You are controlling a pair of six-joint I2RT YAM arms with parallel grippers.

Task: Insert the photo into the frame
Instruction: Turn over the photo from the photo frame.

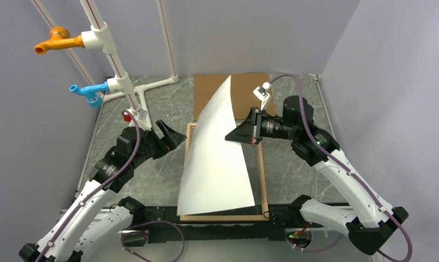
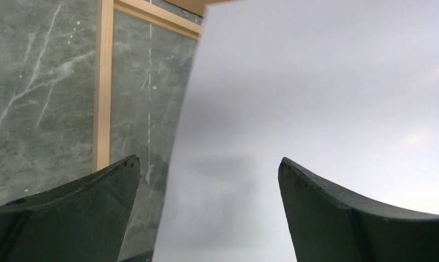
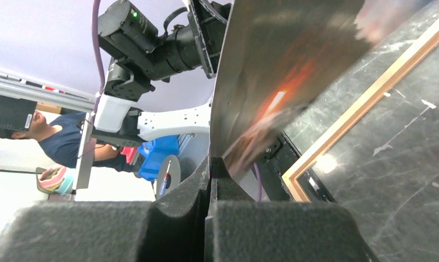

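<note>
The photo (image 1: 217,158) shows its plain white back from above, curved and tilted up over the frame (image 1: 262,180), its near edge low by the frame's front strip. My right gripper (image 1: 232,135) is shut on the photo's right edge; in the right wrist view the glossy dark side with an orange glow (image 3: 282,82) rises from between the closed pads. My left gripper (image 1: 170,136) stands open just left of the frame, clear of the sheet. In the left wrist view the white back (image 2: 315,120) fills the space beyond its wide-apart fingers (image 2: 70,213), with the frame's left strip (image 2: 102,87) beside it.
A brown backing board (image 1: 244,93) lies flat behind the frame. White pipes with an orange tap (image 1: 56,41) and a blue tap (image 1: 89,91) stand at the back left. Grey walls close in the marbled table (image 1: 293,174) on three sides.
</note>
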